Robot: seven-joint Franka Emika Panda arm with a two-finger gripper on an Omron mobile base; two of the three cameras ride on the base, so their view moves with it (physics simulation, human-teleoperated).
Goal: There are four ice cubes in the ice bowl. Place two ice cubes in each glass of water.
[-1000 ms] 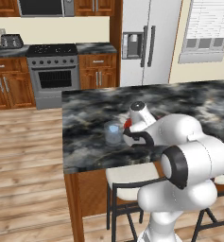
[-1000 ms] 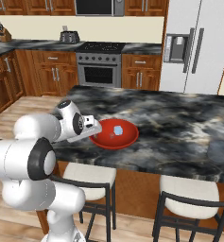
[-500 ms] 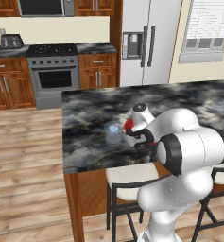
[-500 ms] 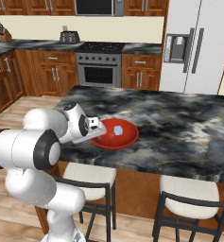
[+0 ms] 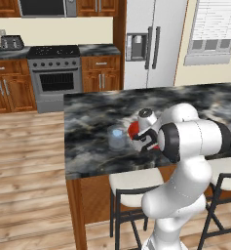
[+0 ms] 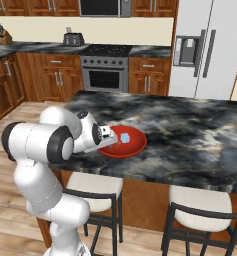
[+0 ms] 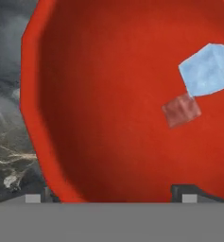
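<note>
Since the earlier frames we find the arm swung round at its upper joints, its big elbow now higher and farther from the cameras, while the gripper (image 6: 111, 140) has moved right, farther in over the ice bowl (image 6: 132, 148). We note the jaws standing wide apart, with nothing between them; in the hand view one dark fingertip (image 7: 188, 193) sits over the bowl's floor and the other at its outer rim.

We record the red ice bowl resting on the dark marbled counter (image 6: 190, 130), just ahead of the hand. One pale blue ice cube (image 7: 209, 70) lies on the bowl's floor, apart from the fingertips, and a smaller reddish, see-through cube (image 7: 181, 109) lies touching its corner; whether that second piece is another ice cube we cannot say for certain.

We observe one glass of water (image 5: 117, 138) on the counter beside the bowl, upright, with a pale blue cube showing inside it.
</note>
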